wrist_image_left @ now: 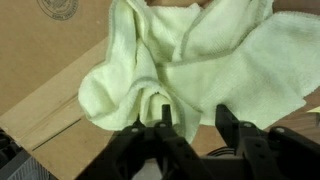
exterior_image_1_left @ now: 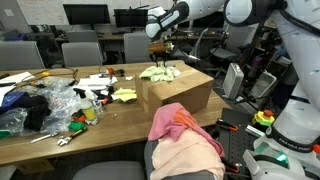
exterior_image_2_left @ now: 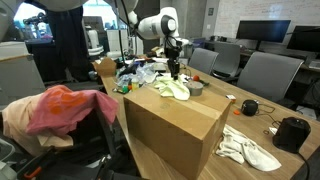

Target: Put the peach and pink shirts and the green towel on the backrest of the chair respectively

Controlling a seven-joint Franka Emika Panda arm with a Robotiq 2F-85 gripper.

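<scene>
Wrist view: my fingers (wrist_image_left: 228,125) are straddling the green towel (wrist_image_left: 190,50) on the cardboard box (wrist_image_left: 50,70); whether they are gripping it, I cannot tell.

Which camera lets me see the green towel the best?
The wrist view: the green towel fills nearly half the picture, folds and all, with the gripper right at its edge. In both exterior views it is only a small pale bundle on the cardboard box, beneath the gripper.
</scene>
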